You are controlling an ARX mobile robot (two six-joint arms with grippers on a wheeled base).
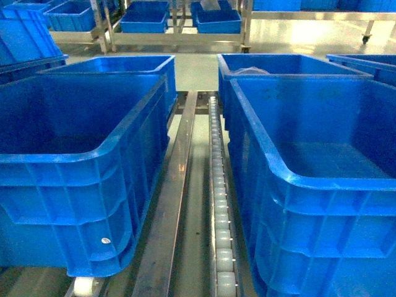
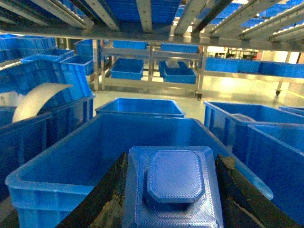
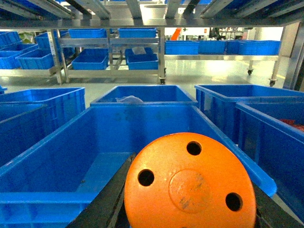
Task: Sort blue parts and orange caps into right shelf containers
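Observation:
A blue part (image 2: 174, 183), a flat ribbed square with a raised octagonal top, sits between the dark fingers (image 2: 114, 190) of my left gripper (image 2: 172, 161), which is shut on it. It hangs just before the near rim of a deep blue crate (image 2: 95, 156). My right gripper (image 3: 190, 190) is shut on an orange cap (image 3: 190, 183), a round disc with three holes, above the near edge of another deep crate (image 3: 85, 142). In the head view the two right shelf containers stand side by side, left (image 1: 74, 158) and right (image 1: 272, 161). Neither gripper shows there.
A white roller track (image 1: 218, 185) and a steel rail (image 1: 173, 204) run between the two crates. More deep crates (image 1: 130, 65) stand behind them. Metal racks with smaller blue bins (image 1: 145, 18) line the back. Shelf rails (image 2: 152, 33) pass close overhead.

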